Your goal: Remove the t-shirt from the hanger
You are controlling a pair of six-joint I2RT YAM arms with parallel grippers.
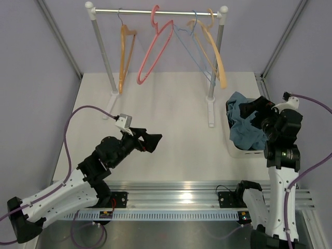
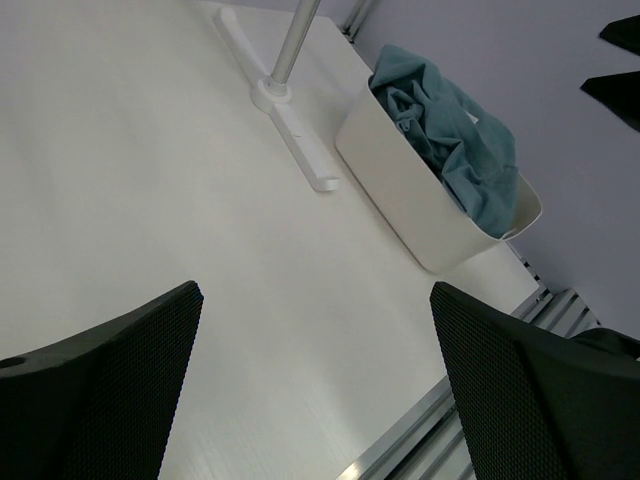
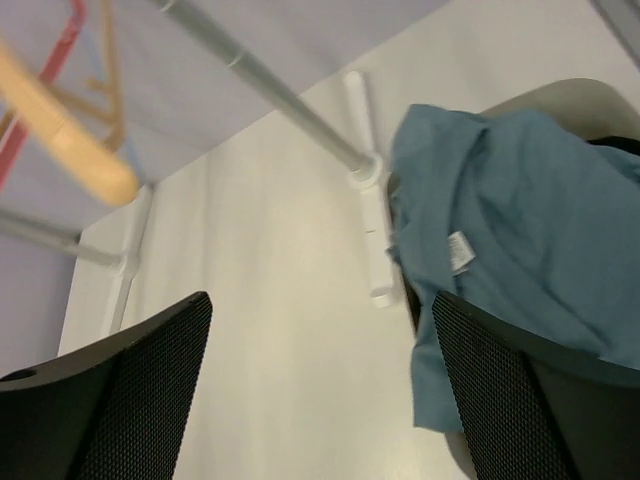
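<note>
At the table's right edge, finding the t-shirt point(image 1: 243, 123) lying crumpled in a white bin point(image 1: 236, 151) and draping over part of the rim, with its small white neck label point(image 3: 460, 250) facing up in the right wrist view. Seeing the right gripper point(image 1: 257, 110) hanging just above that bin, jaws spread wide and clasping nothing. Noticing bare table between its fingers point(image 3: 130, 400) in the wrist view, and one finger overlapping the edge of the cloth, but not managing to tell whether touching it or only passing in front.

Over the left half of the table, finding the left gripper point(image 1: 150, 141) well apart from the shirt and tilting toward the bin. Seeing its jaws also standing fully apart and empty. Catching the t-shirt point(image 2: 460, 140) and the bin point(image 2: 400, 190) far beyond its fingers point(image 2: 110, 390) in the left wrist view.

At the back, spotting the hanger point(image 1: 123, 57) dangling bare by its thin wire hook from the left end of the rail point(image 1: 155, 11), across the table from the shirt and carrying no cloth.
</note>
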